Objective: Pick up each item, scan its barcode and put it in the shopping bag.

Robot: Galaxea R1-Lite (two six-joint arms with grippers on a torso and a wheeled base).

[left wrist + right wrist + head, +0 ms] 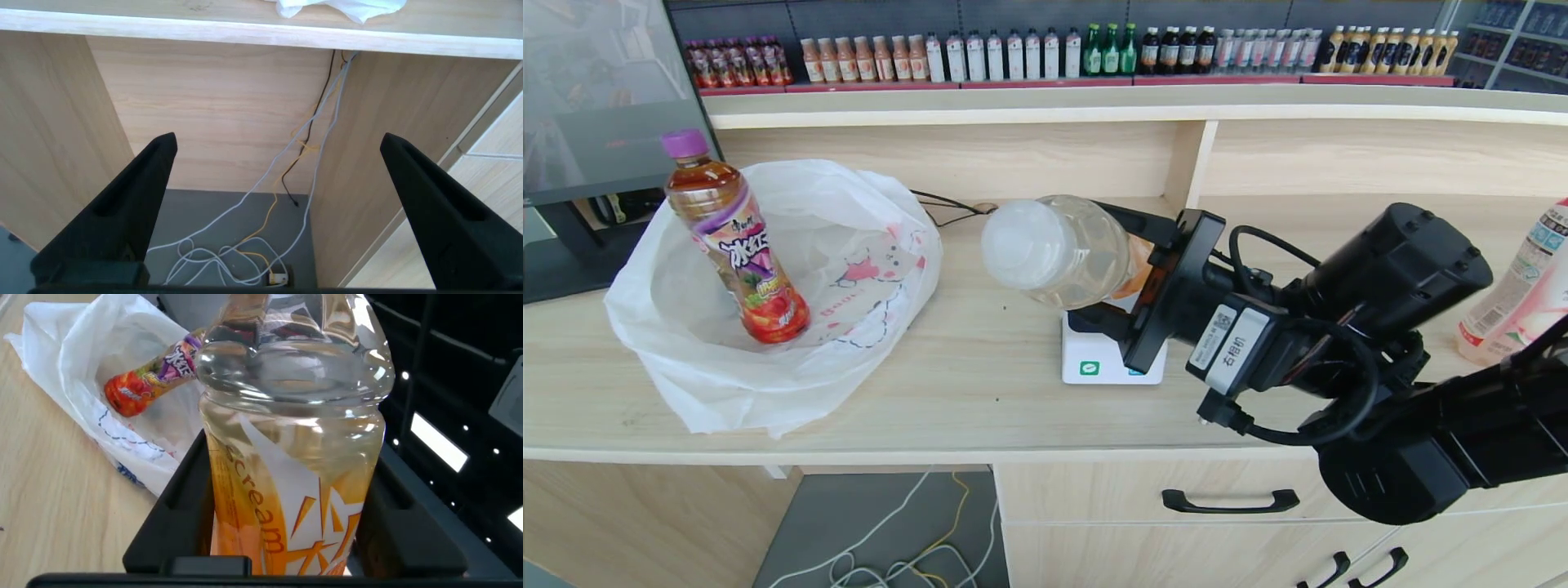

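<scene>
My right gripper (1131, 253) is shut on a clear bottle with an orange label (1058, 251), holding it sideways just above the white barcode scanner (1094, 363) on the counter. The same clear bottle (290, 457) sits between the black fingers (176, 514) in the right wrist view. A white shopping bag (849, 269) lies open on the counter's left, with a purple-capped tea bottle (737, 237) standing in it; the bag (73, 384) and tea bottle (151, 376) lie beyond the held bottle. My left gripper (282, 212) hangs open below the counter, facing cables on the floor.
A pink-labelled bottle (1523, 294) leans at the counter's right edge. A dark monitor (600, 90) stands at the back left. A raised ledge (1127, 110) runs along the counter's back, with drink shelves behind. Drawers with black handles (1229, 500) sit below the counter.
</scene>
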